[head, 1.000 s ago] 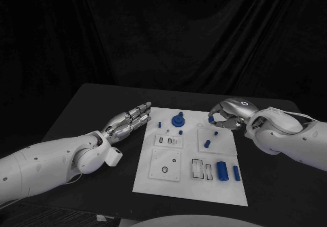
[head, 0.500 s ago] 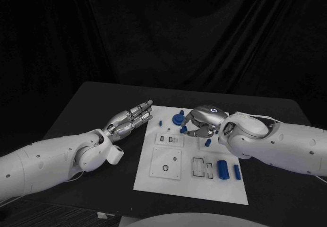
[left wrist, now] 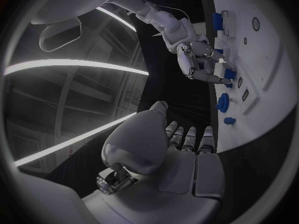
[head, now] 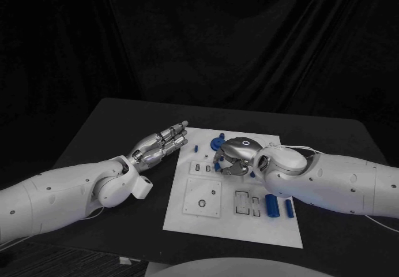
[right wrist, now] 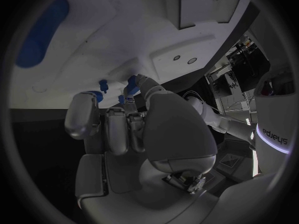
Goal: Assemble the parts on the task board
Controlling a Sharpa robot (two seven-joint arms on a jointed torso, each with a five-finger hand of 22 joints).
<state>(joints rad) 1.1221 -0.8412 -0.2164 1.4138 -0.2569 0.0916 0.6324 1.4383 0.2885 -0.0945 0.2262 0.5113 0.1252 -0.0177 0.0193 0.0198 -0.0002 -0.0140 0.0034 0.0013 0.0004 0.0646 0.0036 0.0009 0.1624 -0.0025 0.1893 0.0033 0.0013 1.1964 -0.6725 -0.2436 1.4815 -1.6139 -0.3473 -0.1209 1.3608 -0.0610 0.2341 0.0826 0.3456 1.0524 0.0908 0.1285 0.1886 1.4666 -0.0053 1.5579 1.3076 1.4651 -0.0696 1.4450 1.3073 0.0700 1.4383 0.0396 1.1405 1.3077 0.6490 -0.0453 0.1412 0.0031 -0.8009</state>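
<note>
— White plate on the black tabletop (head: 100, 121): that is the task board (head: 203, 216), yes? Where do the parts sit?

— Blue parts lie on it: a round one (head: 218, 142) at the far end, two cylinders (head: 271, 205) near the close right corner.

— And the right hand (head: 233, 154)?

— Over the board's far middle, fingers curled down around a small blue part (left wrist: 229, 73); I cannot tell whether it grips it.

— The left hand (head: 160, 145)?

— Beside the board's left edge, fingers straight and together, holding nothing.
</note>
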